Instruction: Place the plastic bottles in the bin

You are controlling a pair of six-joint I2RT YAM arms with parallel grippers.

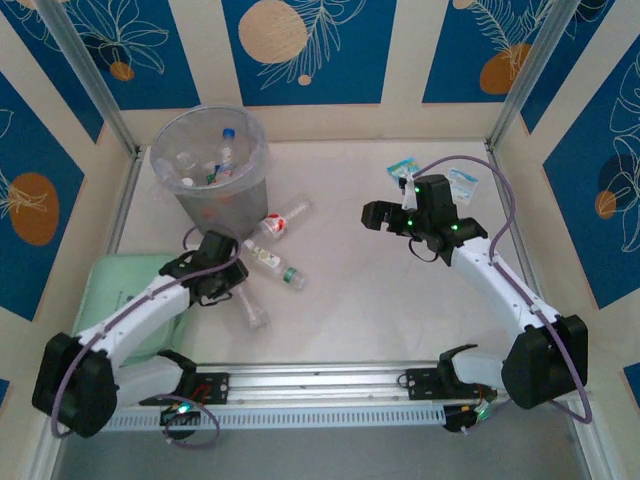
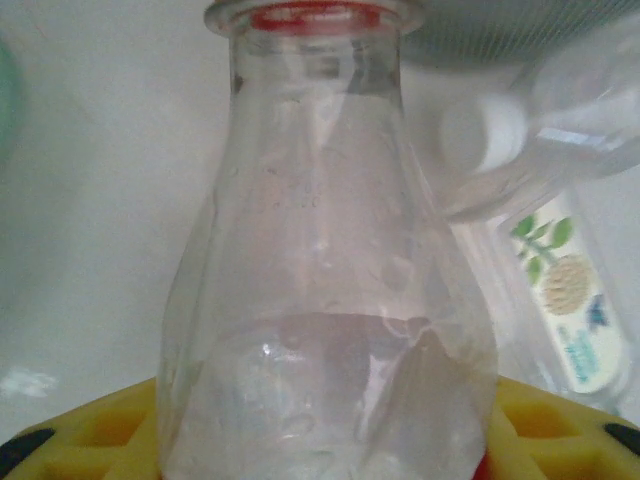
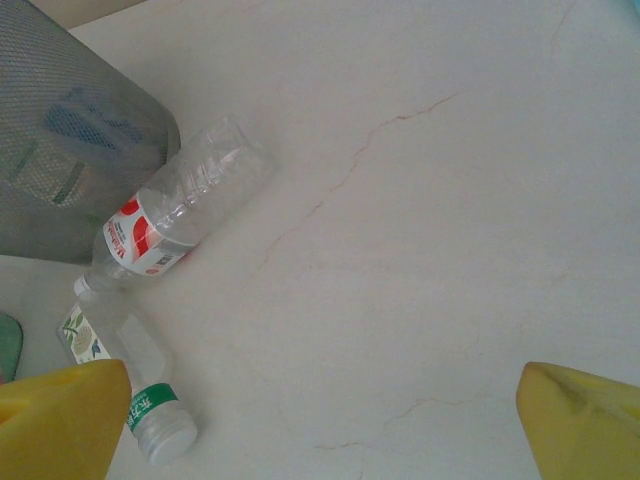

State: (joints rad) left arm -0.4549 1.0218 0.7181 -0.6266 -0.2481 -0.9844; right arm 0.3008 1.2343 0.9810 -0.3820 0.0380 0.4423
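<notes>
Surface (image 1: pixel 400 300): pale, faintly veined, boxed in by blue-and-cream panels. Bin (image 1: pixel 210 165) stands at the far left corner, with several bottles already inside.

Left pincer (image 2: pixel 325 435): the pads sit against both flanks of the clear bottle (image 2: pixel 320 250), around its upper body, with the neck pointing away toward the bin. I read this as clamped on it. Right pincer (image 3: pixel 320 410): fingers wide apart, nothing between them, held above bare surface well right of the bin.

Risks (my judgement):
- The wall is thin and dented and the grip is on the upper body. It may buckle or squirm out on the lift, with the base end levering it.
- The red-label bottle (image 3: pixel 170 215) and green-band bottle (image 3: pixel 125 375) lie just ahead and right of the neck. A low swing could set them rolling.
- A low approach could strike the bin's rim and shove or tip it.

Both loose bottles lie between my two pincers, the red-label one just beside the bin's foot.
</notes>
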